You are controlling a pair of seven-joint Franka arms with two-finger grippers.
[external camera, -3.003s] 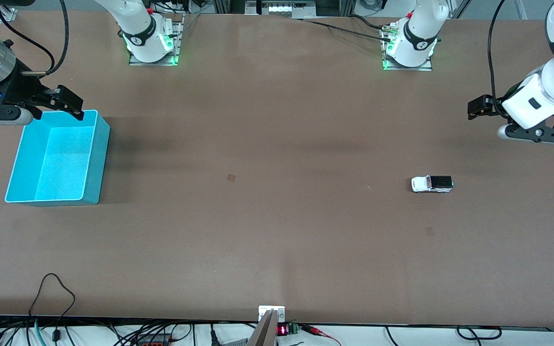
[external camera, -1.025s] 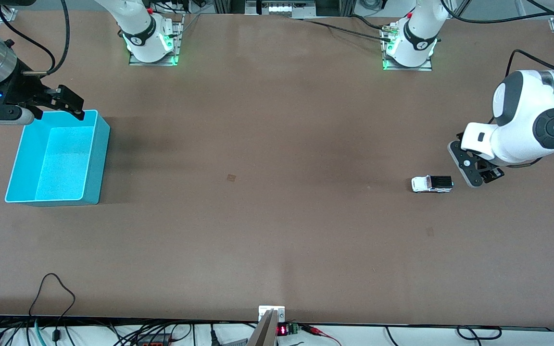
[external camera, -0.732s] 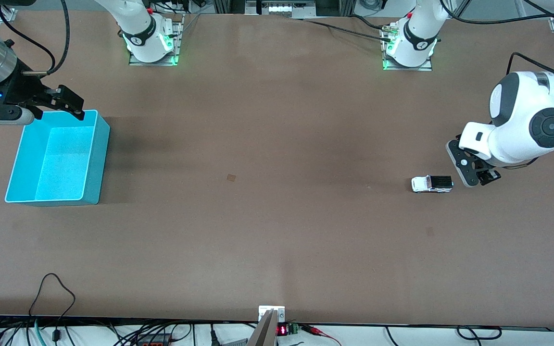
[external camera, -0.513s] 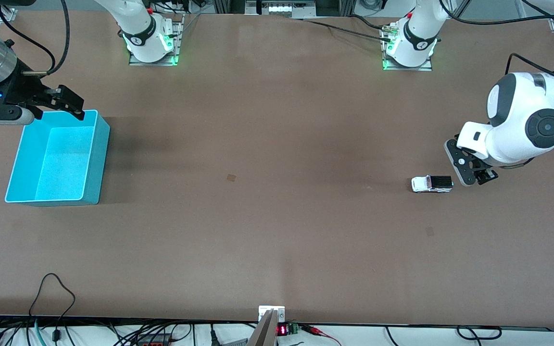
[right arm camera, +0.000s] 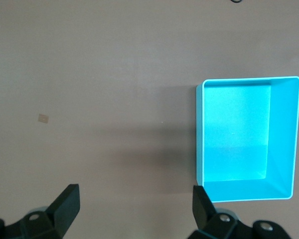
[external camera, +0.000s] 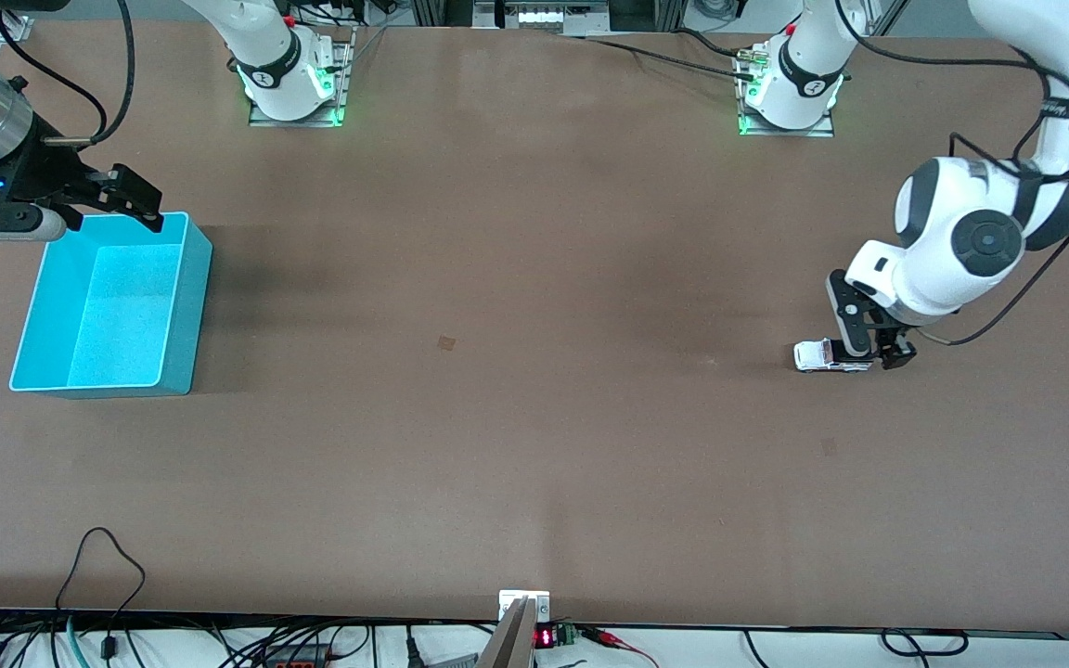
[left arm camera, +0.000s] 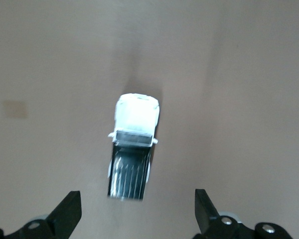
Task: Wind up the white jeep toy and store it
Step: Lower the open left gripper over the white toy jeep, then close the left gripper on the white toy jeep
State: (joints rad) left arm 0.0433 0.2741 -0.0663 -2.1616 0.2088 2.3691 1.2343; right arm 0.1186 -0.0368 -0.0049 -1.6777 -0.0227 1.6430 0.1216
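Change: the left gripper (external camera: 871, 348) has been brought in from the table's edge at the left arm's end and lowered over the black rear of the white jeep toy (external camera: 817, 355); a second ago it hung beside the toy, clear of it.
Left claw: its fingers are spread wide, one to each side of the toy's rear in the left wrist view, and nothing is pinched yet.
Jeep position: the white jeep toy (left arm camera: 133, 147) is seen on its wheels on the table at about 3 o'clock from the table's middle in the front view, white nose pointing to 9 o'clock; it has not been shifted.
Meaning for the task: the approach is judged nearly finished; closing on the toy is taken as the next step, with winding and storing both still undone.
Right gripper: the right gripper (external camera: 131, 197) is kept waiting over the rim of the turquoise bin (external camera: 191, 278), fingers spread and nothing held.
Bin: it is found at about 9 o'clock from the table's middle, well apart from the toy, and is seen empty (right arm camera: 284, 134).
Surface: a plain brown table (external camera: 534, 445) with a few small darker marks.
Room: cables and a small red readout are seen along the table's edge nearest the camera; both arm bases are lit green.
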